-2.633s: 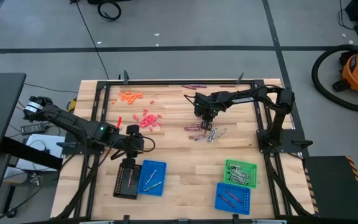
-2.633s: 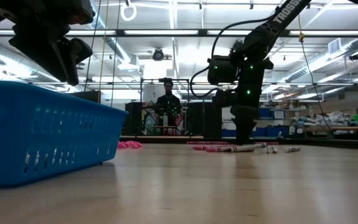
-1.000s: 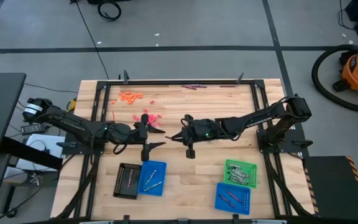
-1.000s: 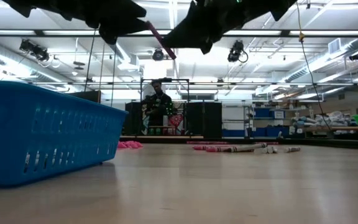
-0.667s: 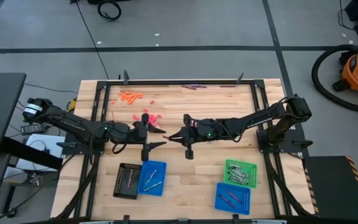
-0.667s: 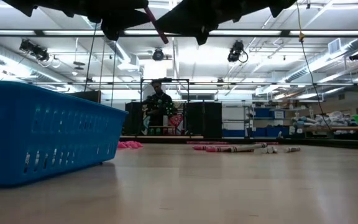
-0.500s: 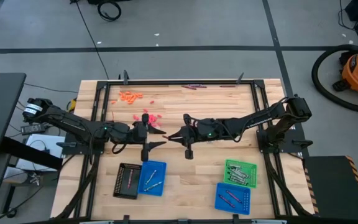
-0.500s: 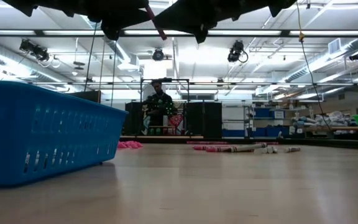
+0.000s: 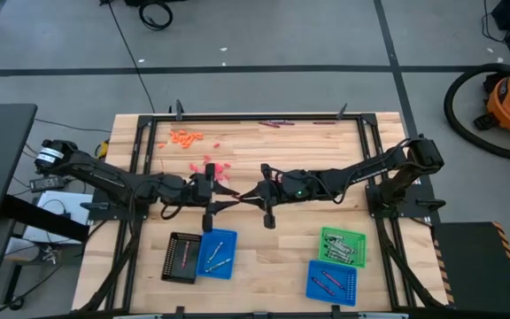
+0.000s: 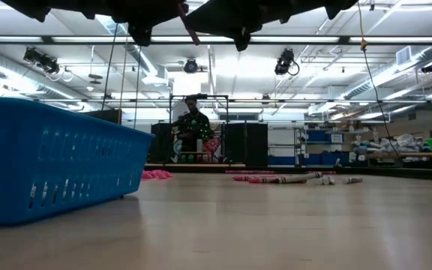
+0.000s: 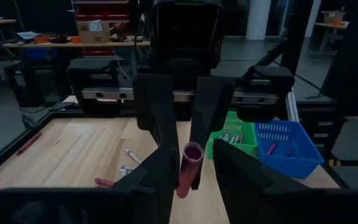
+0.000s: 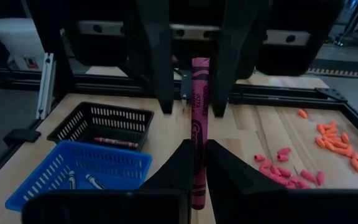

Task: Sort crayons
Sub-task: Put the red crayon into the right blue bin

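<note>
a dark pink paper-wrapped crayon (image 12: 197, 134) is clamped at a steep tilt by the right gripper (image 12: 194, 163) above mid-table, apparently for handover; the left gripper (image 11: 187, 171), fingers part-closed around its far end, cannot be told gripping.

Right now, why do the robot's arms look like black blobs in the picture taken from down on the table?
Low view: the arms hang against bright ceiling lights, so they show only as dark silhouettes, and the near blue plastic basket looks huge and soft. Right wrist view: the dark fingers are shadowy, but the long pink-red crayon between them is lit well enough to show its printing.
</note>
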